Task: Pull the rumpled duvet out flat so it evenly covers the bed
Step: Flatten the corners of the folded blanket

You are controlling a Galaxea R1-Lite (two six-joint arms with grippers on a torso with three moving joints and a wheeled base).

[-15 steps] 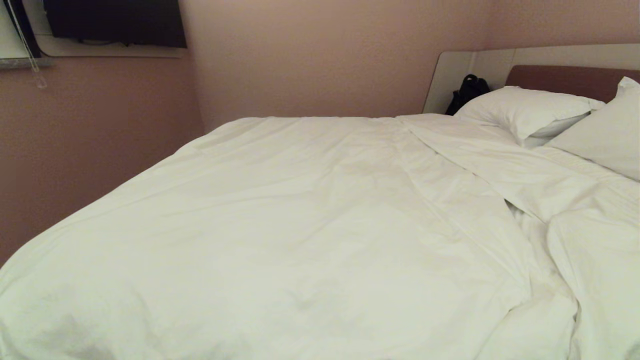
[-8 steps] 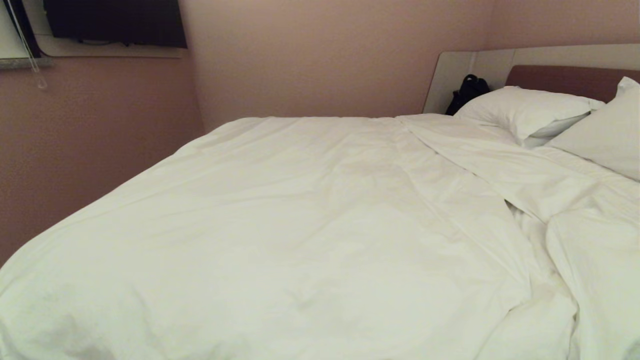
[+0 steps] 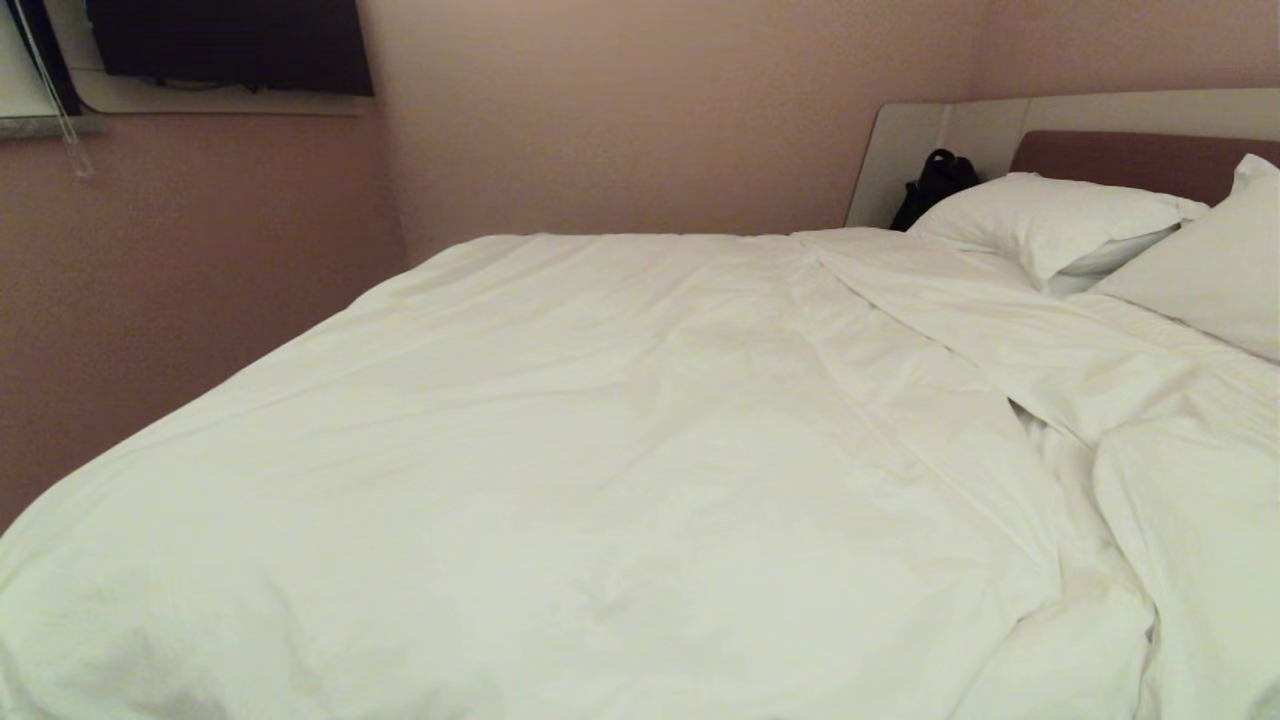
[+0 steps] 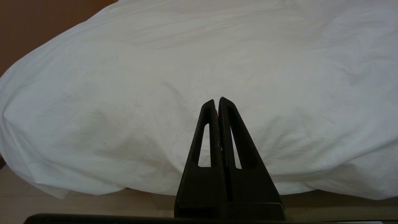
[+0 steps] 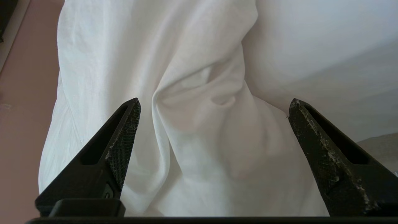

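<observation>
From the head camera I saw neither arm, only the bed with the duvet spread over most of it. The duvet lay fairly smooth across the wide middle and toward the near left corner, but on the right it was folded back and bunched, with a long diagonal fold running from the far side down toward the near right. Two pillows sat at the head end against the headboard, and a small dark bag stood in the corner just beside the farther pillow. On my right wrist camera the right gripper had its jaws spread wide with nothing between them held; a puckered, twisted ridge of duvet hung straight ahead of it, lined up with the gap between the fingers, and I could not tell whether either tip touched the cloth. Beyond one finger the pink wall showed past the hanging edge. On my left wrist camera the left gripper had its fingers pressed tight together and gripped nothing; it pointed level at the rounded side of the duvet, which bulged ahead of it and draped over the bed's edge, its hem hanging below the tips, with the pale base under it.
</observation>
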